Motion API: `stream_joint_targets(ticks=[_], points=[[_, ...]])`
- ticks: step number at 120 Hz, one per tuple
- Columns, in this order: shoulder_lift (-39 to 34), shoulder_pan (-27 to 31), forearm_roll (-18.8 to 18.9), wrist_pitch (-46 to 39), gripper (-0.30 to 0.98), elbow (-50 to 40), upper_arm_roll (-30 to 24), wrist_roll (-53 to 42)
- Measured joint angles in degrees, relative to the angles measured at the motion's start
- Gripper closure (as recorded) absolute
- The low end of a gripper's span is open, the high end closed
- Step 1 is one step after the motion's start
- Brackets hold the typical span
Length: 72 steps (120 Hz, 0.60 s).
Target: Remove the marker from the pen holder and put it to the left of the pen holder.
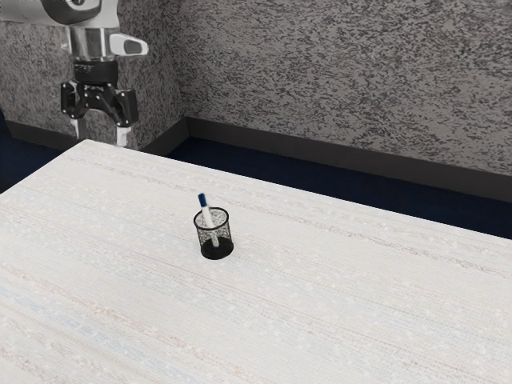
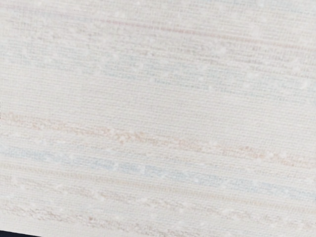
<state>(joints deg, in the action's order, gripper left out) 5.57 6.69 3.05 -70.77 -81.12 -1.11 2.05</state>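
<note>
Exterior view, blue-tipped marker (image 1: 206, 214) leaning inside the black mesh pen holder (image 1: 217, 252), well apart from the gripper (image 1: 101, 134), toward the exterior view's right, fingers spread apart, wrist view, pale streaked tabletop (image 2: 158, 108) under the hand

Flat, off-white tabletop (image 1: 344, 300) with faint coloured streaks supports one black, cylindrical, open-topped mesh pen holder (image 1: 224, 235), standing upright.

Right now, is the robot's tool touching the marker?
Apart. The exterior view shows the open tool at the view's upper left and the marker leaning in the holder, with a wide gap between tool and marker.
</note>
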Motion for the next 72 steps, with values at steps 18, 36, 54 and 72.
stream_joint_targets(ticks=[18, 36, 54, 72], points=[[-0.08, -0.30, 0.09, -8.08, 0.00, 0.33, -0.26, 0.84], [6.69, -6.12, 4.76, -13.54, 0.00, 2.50, -1.39, 12.26], [18.02, -9.31, 8.65, -24.02, 0.00, 2.14, -1.20, 25.05], [21.80, -9.22, 9.64, -34.53, 0.00, -1.68, -0.92, 34.37]])
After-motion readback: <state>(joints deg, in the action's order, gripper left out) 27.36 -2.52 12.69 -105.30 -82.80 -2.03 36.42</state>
